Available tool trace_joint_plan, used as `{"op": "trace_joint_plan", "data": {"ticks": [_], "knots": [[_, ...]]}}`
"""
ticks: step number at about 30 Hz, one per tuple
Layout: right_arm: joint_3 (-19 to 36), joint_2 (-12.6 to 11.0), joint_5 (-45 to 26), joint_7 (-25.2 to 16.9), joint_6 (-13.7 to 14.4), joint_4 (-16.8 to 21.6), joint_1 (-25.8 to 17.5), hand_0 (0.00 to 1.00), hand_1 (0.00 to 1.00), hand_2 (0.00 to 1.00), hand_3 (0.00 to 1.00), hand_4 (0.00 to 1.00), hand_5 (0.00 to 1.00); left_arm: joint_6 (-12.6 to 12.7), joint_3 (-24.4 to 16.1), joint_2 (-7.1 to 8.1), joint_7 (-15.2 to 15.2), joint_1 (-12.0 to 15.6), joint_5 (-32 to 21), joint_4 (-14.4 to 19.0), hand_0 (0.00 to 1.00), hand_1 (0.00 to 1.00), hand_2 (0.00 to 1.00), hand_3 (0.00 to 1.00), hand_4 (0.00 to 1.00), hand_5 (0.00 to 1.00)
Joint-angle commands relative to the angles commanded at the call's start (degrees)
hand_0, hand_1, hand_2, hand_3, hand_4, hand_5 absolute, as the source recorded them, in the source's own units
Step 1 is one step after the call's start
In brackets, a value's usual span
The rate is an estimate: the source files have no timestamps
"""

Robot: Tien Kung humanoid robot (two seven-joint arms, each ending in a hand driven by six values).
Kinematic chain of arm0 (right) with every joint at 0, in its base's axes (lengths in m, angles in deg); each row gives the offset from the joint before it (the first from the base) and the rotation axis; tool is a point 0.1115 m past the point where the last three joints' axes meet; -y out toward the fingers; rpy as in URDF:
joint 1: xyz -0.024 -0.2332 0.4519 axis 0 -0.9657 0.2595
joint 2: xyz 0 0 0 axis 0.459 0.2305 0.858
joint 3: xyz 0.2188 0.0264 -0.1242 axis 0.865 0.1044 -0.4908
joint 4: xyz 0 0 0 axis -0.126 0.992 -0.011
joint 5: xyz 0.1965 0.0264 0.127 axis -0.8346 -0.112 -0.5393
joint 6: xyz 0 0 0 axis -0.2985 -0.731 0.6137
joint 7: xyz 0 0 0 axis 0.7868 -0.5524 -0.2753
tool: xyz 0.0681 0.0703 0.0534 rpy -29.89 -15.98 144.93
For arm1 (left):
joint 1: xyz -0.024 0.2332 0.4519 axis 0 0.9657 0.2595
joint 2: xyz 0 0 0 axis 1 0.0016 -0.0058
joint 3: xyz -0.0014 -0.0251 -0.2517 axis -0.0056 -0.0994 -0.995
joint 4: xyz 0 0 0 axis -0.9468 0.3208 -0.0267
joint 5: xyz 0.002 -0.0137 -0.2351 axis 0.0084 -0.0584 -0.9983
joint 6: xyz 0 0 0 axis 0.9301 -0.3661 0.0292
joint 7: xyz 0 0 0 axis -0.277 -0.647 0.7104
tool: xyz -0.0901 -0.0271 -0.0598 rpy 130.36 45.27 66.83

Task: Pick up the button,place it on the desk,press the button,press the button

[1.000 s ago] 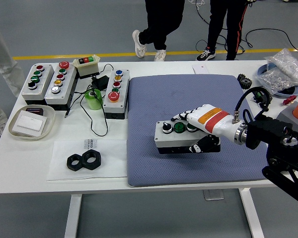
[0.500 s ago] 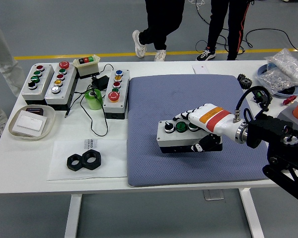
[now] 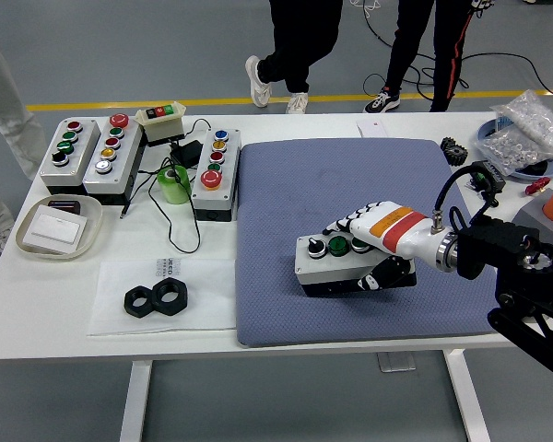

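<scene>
Right hand (image 3: 373,249) clamps the grey three-button control box (image 3: 336,264), fingers on top and thumb in front, over the blue-grey mat (image 3: 286,184); uneven release could tip it.

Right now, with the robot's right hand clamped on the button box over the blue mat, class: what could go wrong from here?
1. The right hand grips only the right end of the grey button box, so the box may tilt or twist on release.
2. Its fingers lie across the box's top beside the green button; one could press it too early.
3. The blue mat looks soft, so pressing might rock the box.
</scene>
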Motion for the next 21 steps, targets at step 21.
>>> {"op": "trace_joint_plan", "data": {"ticks": [21], "knots": [[-0.58, 0.11, 1.22, -0.63, -2.61, -1.85, 0.7, 0.928, 0.911, 0.932, 0.958, 0.843, 0.141, 0.12, -0.3, -0.2, 0.01, -0.09, 0.06, 0.0, 0.745, 0.915, 0.984, 0.945, 0.606, 0.998]]}}
